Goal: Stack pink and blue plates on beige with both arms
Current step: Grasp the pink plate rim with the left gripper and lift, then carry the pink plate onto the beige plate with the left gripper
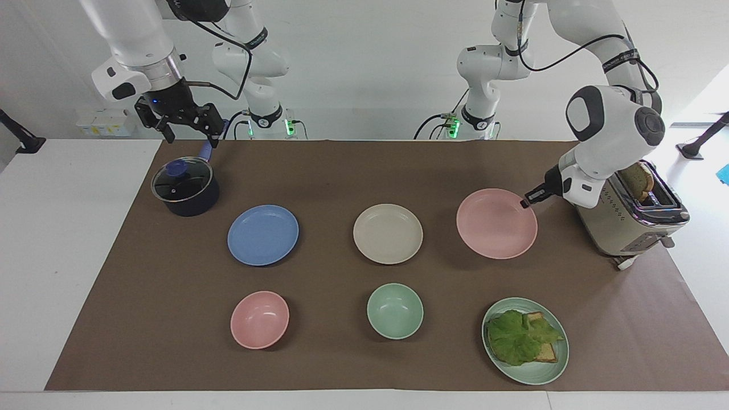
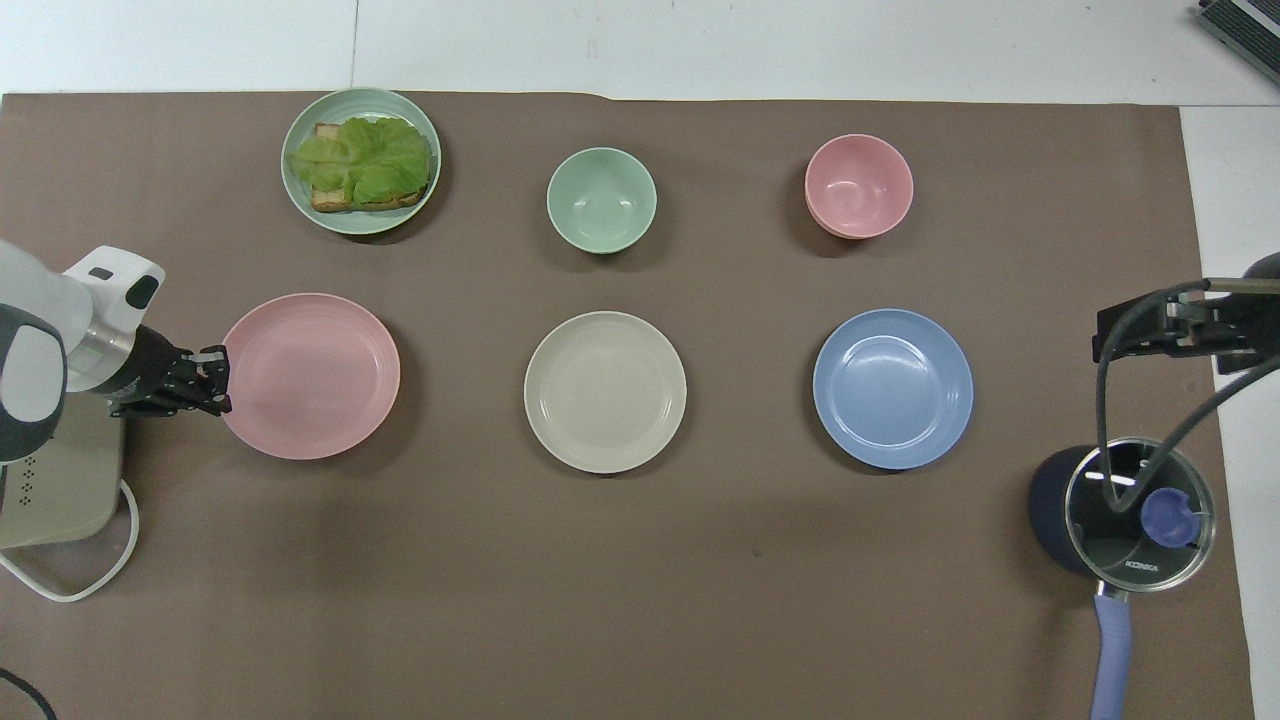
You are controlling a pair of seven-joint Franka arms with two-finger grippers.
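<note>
Pink plate (image 1: 496,224) lifted in left pincer (image 1: 525,203); overhead hides lift; right pincer (image 1: 181,122) open.

We see a pale pink plate (image 1: 496,223), a cream-beige plate (image 1: 388,233) and a cornflower blue plate (image 1: 263,234) on a brown mat (image 1: 342,171) over the white bench (image 1: 57,228). We also note a pink bowl (image 1: 259,319), a pale green bowl (image 1: 395,311), a green plate (image 1: 555,364) bearing green lettuce (image 1: 515,337), a beige toaster (image 1: 626,228) and a dark navy pot (image 1: 193,206) with a blue knob.
</note>
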